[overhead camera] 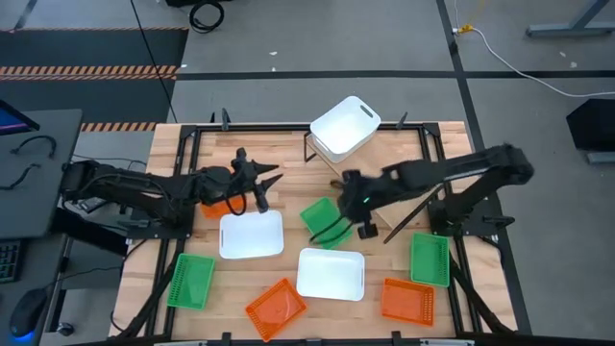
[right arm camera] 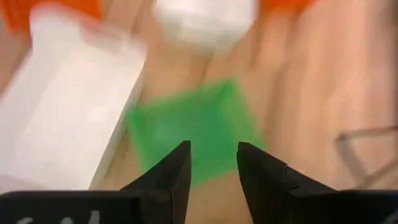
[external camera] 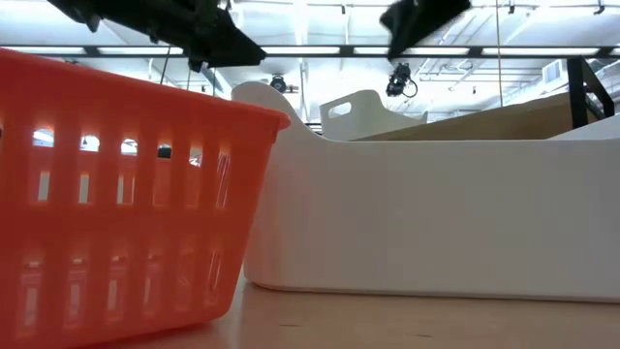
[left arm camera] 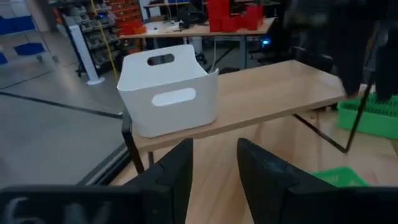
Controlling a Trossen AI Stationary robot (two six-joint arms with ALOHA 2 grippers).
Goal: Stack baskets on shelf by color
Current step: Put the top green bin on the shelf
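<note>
My right gripper hangs over the middle green basket, fingers parted a modest way with nothing between them; from my right wrist the two dark fingers frame that green basket below, clear air in the gap. My left gripper sits on the other side of that green basket, beyond the white basket that lies flat beside it, with its jaws also partly apart and empty, pointing toward the shelf.

The shelf is pale plywood on a thin black frame, slanted, and a white basket stands at one end of it — smooth plastic, rounded corners, a slot handle cut in its wall. Nearer the table's front edge than the middle green basket lies a third white basket, smooth and shallow. An orange basket with slotted mesh sits at an angle just beyond that one, and another orange basket lies farther out under my right arm's side. A green basket rests next to it, and one more green basket lies well off past the flat white one. A bit of orange shows beneath my left arm.

From table height, slotted orange plastic and a smooth white wall fill the view
</note>
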